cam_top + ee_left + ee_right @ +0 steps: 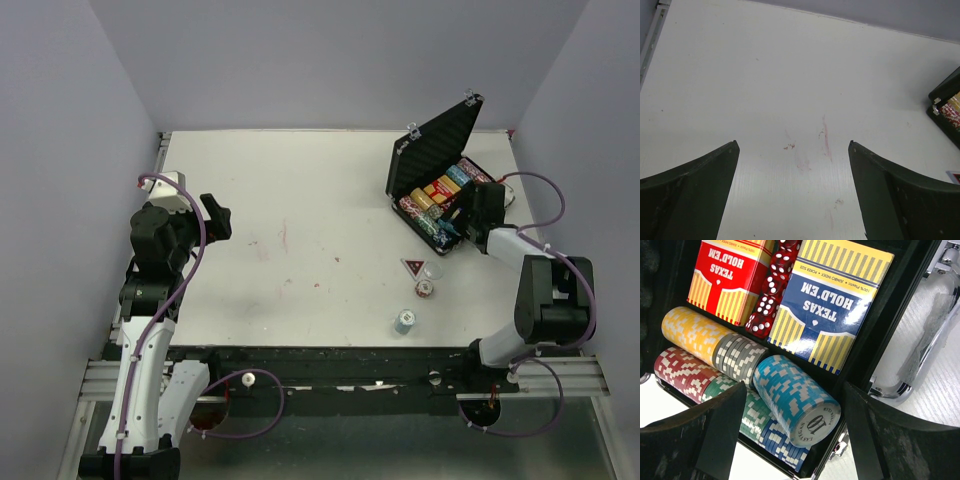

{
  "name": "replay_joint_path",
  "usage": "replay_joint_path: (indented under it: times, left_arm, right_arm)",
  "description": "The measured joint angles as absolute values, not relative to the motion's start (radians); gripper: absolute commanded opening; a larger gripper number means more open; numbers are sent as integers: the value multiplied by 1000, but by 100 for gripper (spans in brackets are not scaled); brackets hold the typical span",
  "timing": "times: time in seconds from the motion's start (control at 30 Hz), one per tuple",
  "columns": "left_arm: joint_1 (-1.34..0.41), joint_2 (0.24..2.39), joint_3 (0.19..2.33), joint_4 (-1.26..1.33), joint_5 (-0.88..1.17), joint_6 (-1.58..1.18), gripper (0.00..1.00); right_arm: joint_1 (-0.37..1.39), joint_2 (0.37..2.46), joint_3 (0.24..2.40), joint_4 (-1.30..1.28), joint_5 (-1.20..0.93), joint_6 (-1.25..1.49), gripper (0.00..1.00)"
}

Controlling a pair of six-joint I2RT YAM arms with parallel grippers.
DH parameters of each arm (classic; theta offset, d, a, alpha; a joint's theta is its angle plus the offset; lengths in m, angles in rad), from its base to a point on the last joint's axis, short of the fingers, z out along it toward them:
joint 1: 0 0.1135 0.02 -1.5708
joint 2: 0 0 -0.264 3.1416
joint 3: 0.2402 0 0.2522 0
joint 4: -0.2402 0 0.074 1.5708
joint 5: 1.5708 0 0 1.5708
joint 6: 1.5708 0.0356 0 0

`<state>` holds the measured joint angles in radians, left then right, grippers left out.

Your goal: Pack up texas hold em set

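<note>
Top external view: the case (432, 160) sits open near the far right corner of the table (300, 180), its ribbed lid raised and leaning toward the far edge. Rows of chips (436, 205) fill the tray. The right gripper (458, 224) hangs at the case's near end. Just toward the near edge from the case lie the marker (411, 267) and the disc (433, 270), side by side. A red stack (425, 289) and a blue stack (403, 321) stand further toward the near edge, apart from each other.

Right wrist view: the right gripper (795, 387) has its jaws spread. A blue roll (790, 395) lies tilted on top of the other rows between them, with its "10" face toward the camera. I cannot tell whether either finger touches it. Behind it sit a red deck (727, 275) and a blue deck (830, 300), with red dice (771, 290) between. The silver handle (925, 340) runs along the right side.

By the left edge, the left gripper (793, 145) is held wide apart above bare table with faint red marks (826, 140), holding nothing.
</note>
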<state>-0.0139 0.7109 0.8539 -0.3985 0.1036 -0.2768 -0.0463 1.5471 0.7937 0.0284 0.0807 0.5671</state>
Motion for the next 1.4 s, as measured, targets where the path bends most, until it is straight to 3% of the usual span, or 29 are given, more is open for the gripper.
replay_joint_path:
  times: [0.57, 1.4]
  left_arm:
    - [-14, 711, 854, -398, 104, -277, 99]
    - [-14, 710, 854, -398, 104, -277, 99]
  right_arm:
    - [-45, 1428, 783, -13, 133, 564, 85]
    - [-46, 1496, 776, 38, 26, 559, 85]
